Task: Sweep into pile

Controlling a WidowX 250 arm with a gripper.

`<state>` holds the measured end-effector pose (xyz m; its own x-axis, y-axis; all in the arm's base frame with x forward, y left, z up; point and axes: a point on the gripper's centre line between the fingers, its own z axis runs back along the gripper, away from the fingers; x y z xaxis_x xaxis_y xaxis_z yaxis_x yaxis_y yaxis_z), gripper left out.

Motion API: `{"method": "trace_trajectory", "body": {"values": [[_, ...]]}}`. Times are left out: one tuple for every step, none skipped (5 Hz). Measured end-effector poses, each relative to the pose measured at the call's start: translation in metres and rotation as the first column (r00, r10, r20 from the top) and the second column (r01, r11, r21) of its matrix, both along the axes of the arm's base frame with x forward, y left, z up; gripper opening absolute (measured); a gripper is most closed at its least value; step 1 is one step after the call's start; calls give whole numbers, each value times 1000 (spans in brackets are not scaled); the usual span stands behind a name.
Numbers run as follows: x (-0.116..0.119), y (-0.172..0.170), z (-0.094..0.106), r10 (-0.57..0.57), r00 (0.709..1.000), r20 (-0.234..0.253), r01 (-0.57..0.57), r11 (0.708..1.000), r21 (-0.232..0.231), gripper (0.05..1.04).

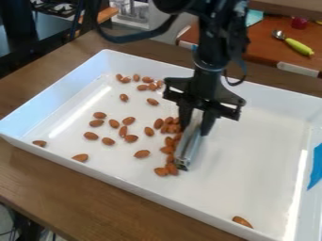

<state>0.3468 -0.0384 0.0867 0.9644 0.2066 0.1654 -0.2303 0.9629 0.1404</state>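
Almonds (pixel 123 131) lie loose over the left half of the white tray (pixel 267 141), and toward the middle they come in a closer group. Right beside this group, the black gripper (pixel 197 124) pinches a pale, long bar (pixel 187 148), which is tilted. More to the right, one single almond (pixel 242 221) rests at the near side. At the right edge there is a blue patch (pixel 316 167).

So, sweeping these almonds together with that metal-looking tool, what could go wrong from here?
The almonds bunched by the near end of the tool could slip around it on the next sweep. The lone almond near the tray's near edge lies well away from the rest and might be missed. The tool, held at its upper part by the gripper, may twist if it catches.
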Motion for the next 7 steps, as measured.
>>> {"method": "trace_trajectory", "body": {"values": [[-1, 32, 0, -1, 1000, -14, 2, 1000, 10, 350], [-4, 54, 0, -28, 999, -33, 29, 999, 20, 350], [-7, 87, 0, -20, 999, -50, 22, 999, 34, 350], [-9, 110, 0, -29, 998, -51, 31, 999, 43, 350], [-17, 130, 1, 30, 997, -69, -30, 999, 12, 350], [-30, 122, 14, 92, 992, -86, -101, 988, -113, 349], [-15, 91, 42, 152, 988, -9, -150, 963, -224, 349]]}}
